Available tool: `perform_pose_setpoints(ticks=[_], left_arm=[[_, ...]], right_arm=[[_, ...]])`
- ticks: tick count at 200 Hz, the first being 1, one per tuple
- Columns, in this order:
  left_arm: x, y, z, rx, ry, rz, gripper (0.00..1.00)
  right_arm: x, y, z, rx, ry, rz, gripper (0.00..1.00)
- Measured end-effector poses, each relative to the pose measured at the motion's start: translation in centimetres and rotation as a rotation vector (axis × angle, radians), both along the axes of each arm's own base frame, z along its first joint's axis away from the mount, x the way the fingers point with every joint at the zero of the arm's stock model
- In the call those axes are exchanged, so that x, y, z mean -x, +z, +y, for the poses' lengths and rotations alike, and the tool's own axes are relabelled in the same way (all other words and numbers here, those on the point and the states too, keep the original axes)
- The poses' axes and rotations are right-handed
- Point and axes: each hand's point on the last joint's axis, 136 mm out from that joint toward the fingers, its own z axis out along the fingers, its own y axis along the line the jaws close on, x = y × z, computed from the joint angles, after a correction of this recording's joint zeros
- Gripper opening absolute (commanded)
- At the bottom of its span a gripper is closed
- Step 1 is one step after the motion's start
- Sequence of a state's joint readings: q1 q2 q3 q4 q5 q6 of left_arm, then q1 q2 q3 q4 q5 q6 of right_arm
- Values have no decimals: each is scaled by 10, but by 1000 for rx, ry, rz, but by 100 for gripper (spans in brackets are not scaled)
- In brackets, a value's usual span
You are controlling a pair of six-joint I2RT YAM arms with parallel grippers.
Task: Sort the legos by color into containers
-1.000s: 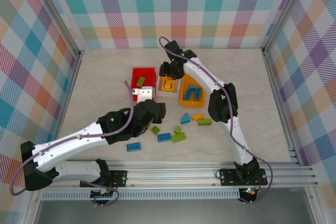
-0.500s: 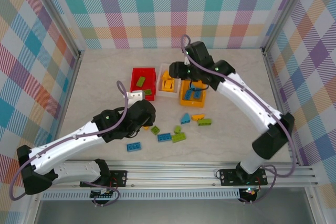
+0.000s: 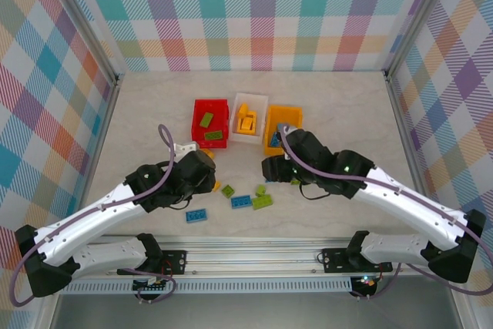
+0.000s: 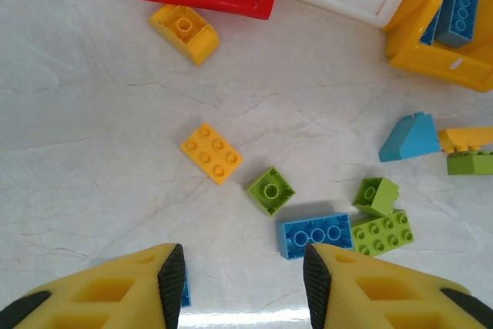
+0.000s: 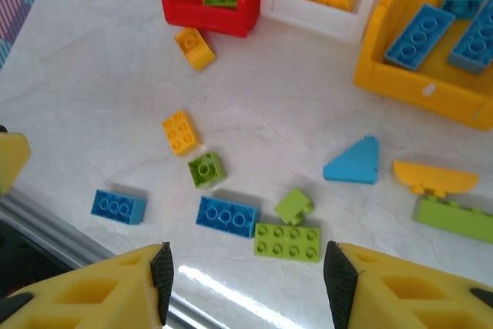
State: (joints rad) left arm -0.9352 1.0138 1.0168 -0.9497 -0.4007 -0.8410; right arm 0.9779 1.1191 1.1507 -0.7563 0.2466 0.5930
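Three containers stand in a row: a red bin (image 3: 210,122) with green legos, a white bin (image 3: 250,119) with yellow ones, and an orange-yellow bin (image 3: 281,125) with blue bricks (image 5: 420,36). Loose legos lie in front of them. Among them are a yellow brick (image 4: 211,152), a small green square (image 4: 270,190), a blue brick (image 4: 314,235), a green plate (image 5: 287,241) and a blue slope (image 5: 354,163). My left gripper (image 4: 243,283) hovers open above the table, near the blue brick. My right gripper (image 5: 246,283) hangs open and empty above the blue brick and green plate.
A yellow slope (image 4: 185,31) lies just in front of the red bin. Another blue brick (image 3: 196,216) sits near the front rail (image 3: 254,256). Metal side posts and checked walls close in the table.
The right arm has swung back from over the bins and now hangs high over the loose legos. The left arm has drawn back from the bins, leftward and nearer.
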Motion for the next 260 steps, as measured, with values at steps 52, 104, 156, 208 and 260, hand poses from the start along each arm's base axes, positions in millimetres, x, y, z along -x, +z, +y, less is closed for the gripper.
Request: perform_pose_setpoints(ticks=[52, 104, 156, 208, 260], left_arm=[[-5, -8, 6, 39, 64, 46, 47], [-11, -20, 4, 62, 105, 111, 47], [-3, -62, -70, 7, -180, 212, 47], [0, -83, -150, -86, -463, 216, 50], [-11, -83, -269, -146, -795, 64, 52]], right_arm=[[25, -20, 14, 54, 67, 30, 58], [39, -29, 29, 96, 119, 12, 59], [36, -16, -15, 25, -48, -47, 61], [41, 12, -103, -88, -307, -109, 62], [40, 42, -143, -119, -395, -193, 65]])
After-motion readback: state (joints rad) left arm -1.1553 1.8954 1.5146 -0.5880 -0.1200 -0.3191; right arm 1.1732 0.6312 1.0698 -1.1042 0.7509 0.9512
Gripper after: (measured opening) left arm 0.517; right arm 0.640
